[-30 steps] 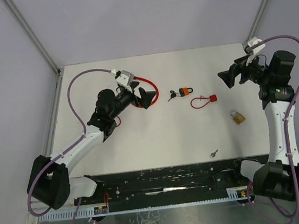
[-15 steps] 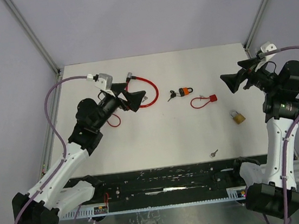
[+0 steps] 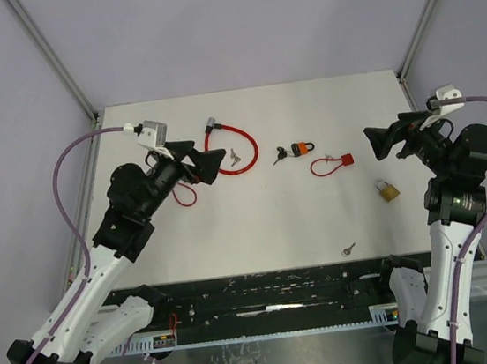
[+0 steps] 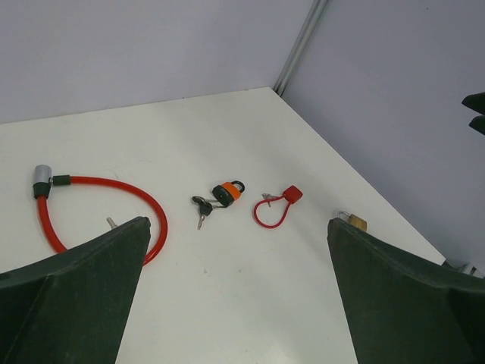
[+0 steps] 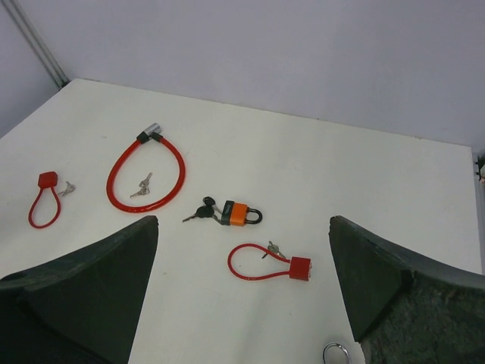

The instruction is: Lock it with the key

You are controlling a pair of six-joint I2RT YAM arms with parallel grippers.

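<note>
Both sets of jaws are hanging released and empty above the worktop point(image 3: 258, 225).
The left jaws and right jaws are standing spread wide, facing each other, gripping nothing. Two padlocks and three red cable locks are lying on the worktop. The orange padlock point(image 3: 302, 148), keys at its body, is resting roughly midway between the jaws, apart from both. The brass padlock point(image 3: 387, 189) is sitting near the right jaws. The large cable lock point(image 3: 240, 140) is lying beside the left jaws, one small cable lock point(image 3: 330, 165) near the orange padlock, and another small cable lock point(image 5: 47, 180) by the left arm. One loose key point(image 3: 349, 248) is lying alone near the front edge.
</note>
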